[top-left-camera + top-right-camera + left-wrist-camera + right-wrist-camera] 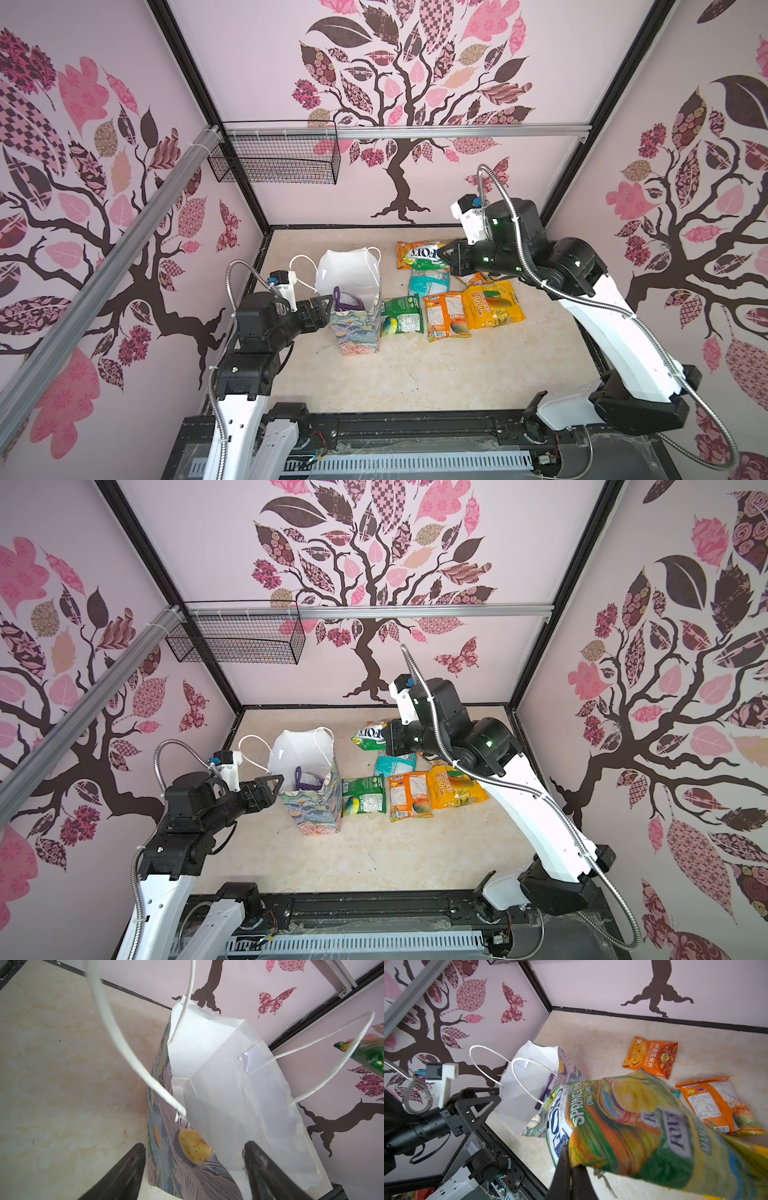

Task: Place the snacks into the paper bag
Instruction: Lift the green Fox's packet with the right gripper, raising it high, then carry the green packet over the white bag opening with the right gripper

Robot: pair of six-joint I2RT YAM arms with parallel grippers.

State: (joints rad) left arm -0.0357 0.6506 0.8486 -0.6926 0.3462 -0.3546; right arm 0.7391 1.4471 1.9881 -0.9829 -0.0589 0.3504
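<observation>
Beige tabletop (pixel 415 374), "FOX'S" packet (pixel 633 1126)

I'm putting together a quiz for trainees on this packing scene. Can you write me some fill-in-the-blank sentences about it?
1. The right gripper is shut on a yellow-green packet branded ____.
2. The snack visible inside the paper bag is ____ in colour.
3. The left gripper, at the bag's rim, has its jaws ____.
4. The bag's inner surface is plain ____.
Missing words: FOX'S; purple; open; white.
</observation>
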